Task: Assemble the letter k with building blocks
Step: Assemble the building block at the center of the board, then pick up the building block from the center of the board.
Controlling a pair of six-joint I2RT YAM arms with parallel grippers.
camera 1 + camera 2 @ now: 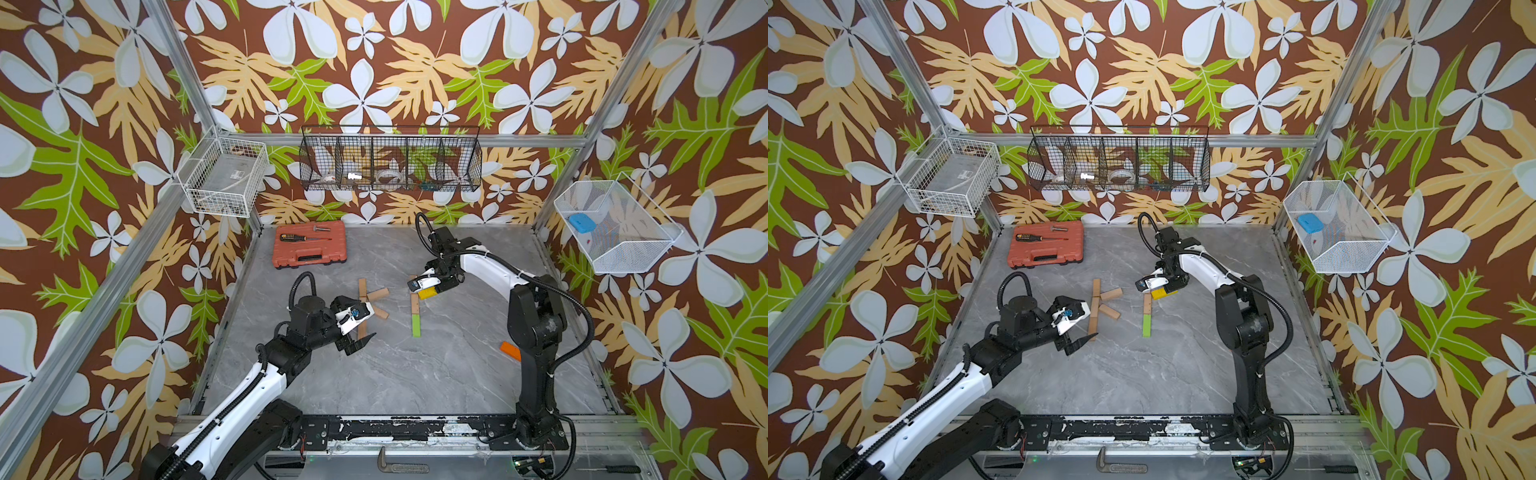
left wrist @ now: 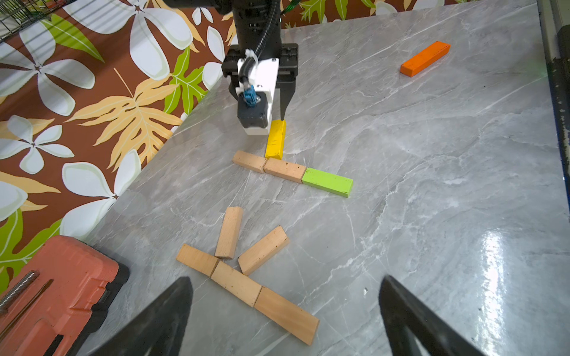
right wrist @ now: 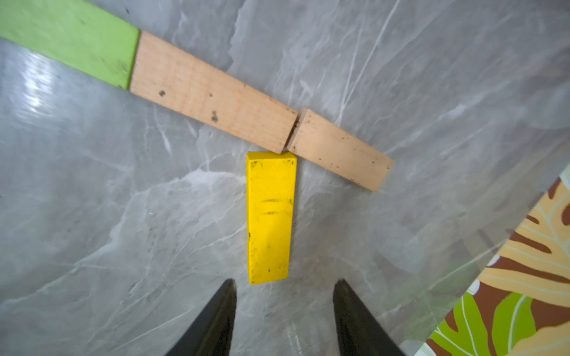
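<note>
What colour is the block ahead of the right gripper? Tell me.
Yellow block; clearest in the right wrist view.

Grey marble counter [image 1: 415, 374] with scattered planks.
A red-orange tool case [image 1: 309, 244] sits at its far left corner; five plain planks [image 2: 236, 282] form a K. Near them two plain planks [image 2: 285, 169] and a green plank [image 2: 327, 182] lie end to end, a yellow plank [image 2: 275, 139] butting against them. An orange plank [image 2: 425, 58] lies well apart.
</note>
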